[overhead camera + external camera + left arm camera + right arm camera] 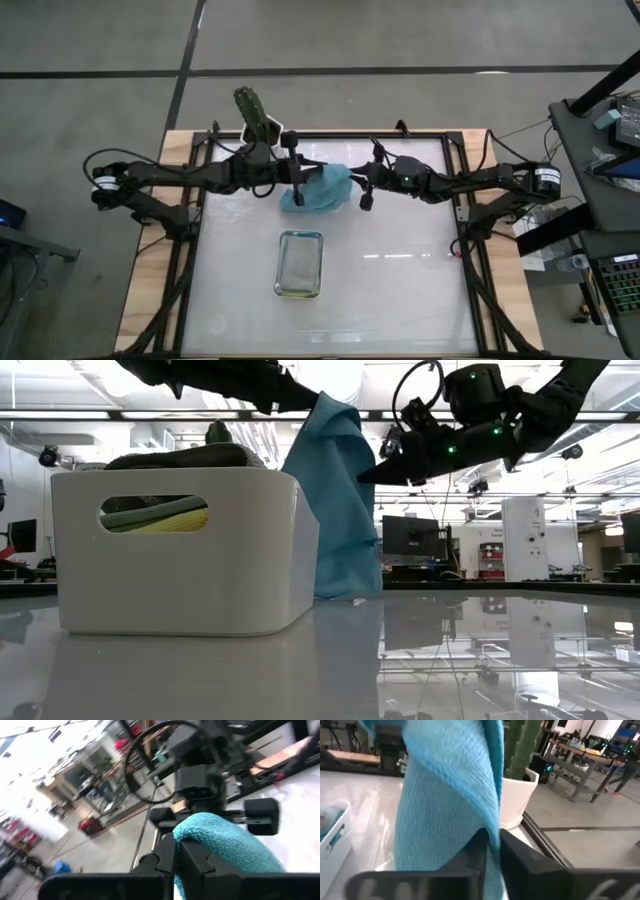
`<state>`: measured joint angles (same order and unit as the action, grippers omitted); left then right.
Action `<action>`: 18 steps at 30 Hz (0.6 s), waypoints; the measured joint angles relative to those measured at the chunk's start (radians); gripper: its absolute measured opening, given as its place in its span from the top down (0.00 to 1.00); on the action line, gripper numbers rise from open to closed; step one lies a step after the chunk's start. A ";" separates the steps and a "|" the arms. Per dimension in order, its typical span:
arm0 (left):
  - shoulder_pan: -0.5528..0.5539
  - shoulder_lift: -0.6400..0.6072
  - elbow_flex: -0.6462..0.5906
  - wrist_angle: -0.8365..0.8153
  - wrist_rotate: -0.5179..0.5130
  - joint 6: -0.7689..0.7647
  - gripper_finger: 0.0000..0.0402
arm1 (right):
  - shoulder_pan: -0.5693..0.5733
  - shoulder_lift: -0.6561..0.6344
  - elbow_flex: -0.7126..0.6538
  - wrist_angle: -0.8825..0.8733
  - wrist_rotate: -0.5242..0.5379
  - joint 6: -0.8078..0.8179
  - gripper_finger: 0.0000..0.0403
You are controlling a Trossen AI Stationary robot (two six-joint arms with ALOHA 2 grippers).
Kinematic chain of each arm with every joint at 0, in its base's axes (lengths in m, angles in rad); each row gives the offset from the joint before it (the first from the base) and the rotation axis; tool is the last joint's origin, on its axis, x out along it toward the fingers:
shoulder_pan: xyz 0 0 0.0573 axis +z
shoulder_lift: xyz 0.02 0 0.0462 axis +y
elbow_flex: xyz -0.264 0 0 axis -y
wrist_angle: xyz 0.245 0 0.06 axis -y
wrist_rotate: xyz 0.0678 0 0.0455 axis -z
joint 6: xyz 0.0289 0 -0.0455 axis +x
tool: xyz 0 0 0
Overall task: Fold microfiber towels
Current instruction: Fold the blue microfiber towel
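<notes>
A light blue microfiber towel hangs between my two grippers over the table's middle, and its lower end reaches the table top. My left gripper is shut on its top, high up. Level from the right, my right gripper is shut on the towel's side edge, lower down. The white tray stands nearer the front edge. Green and yellow towels show through its handle slot, and a dark cloth lies on top. My left gripper pinches the towel's top part between its two fingers, coming level from the table's left. The cloth bulges out above the fingertips and hangs down below them. My right gripper pinches the towel's hanging side edge between its two fingers, level from the table's right. The cloth runs upright through the fingers and hangs slack, its lower end on the table.
A cactus in a white pot stands at the table's far edge behind the left gripper. The tray sits toward the near side of the white table top. Desks and monitors fill the room beyond.
</notes>
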<state>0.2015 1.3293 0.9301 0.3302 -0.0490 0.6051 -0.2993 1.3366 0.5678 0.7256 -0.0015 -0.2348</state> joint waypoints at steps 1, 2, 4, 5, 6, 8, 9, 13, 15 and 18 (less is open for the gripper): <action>0.000 0.000 0.000 0.001 -0.020 -0.016 1.00 | 0.001 -0.006 -0.001 -0.009 0.000 0.000 0.94; 0.000 0.000 0.000 0.002 -0.040 -0.046 1.00 | 0.005 -0.018 -0.001 -0.022 0.001 0.000 0.96; 0.002 0.000 0.000 -0.002 -0.059 -0.092 1.00 | 0.012 -0.053 0.009 -0.070 0.001 0.007 0.97; 0.002 0.000 0.000 -0.007 -0.062 -0.100 0.99 | 0.014 -0.077 0.025 -0.114 0.000 0.010 0.97; 0.002 0.000 -0.001 -0.009 -0.063 -0.102 0.98 | 0.015 -0.104 0.042 -0.173 -0.003 0.015 0.98; 0.002 0.000 -0.001 -0.009 -0.062 -0.102 0.94 | 0.014 -0.157 0.090 -0.335 -0.003 0.020 0.98; 0.002 0.000 -0.001 -0.007 -0.062 -0.104 0.92 | 0.013 -0.181 0.122 -0.432 -0.002 0.018 0.98; 0.002 0.000 -0.001 -0.005 -0.063 -0.129 0.80 | 0.016 -0.254 0.300 -0.863 -0.009 -0.019 0.98; 0.002 -0.002 -0.001 -0.004 -0.063 -0.130 0.74 | 0.016 -0.270 0.409 -1.086 -0.011 -0.036 0.98; 0.002 -0.002 -0.001 -0.006 -0.063 -0.130 0.67 | 0.015 -0.264 0.583 -1.356 -0.007 -0.045 0.98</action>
<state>0.2039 1.3273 0.9291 0.3242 -0.1116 0.4755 -0.2840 1.0726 1.1511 -0.6307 -0.0084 -0.2798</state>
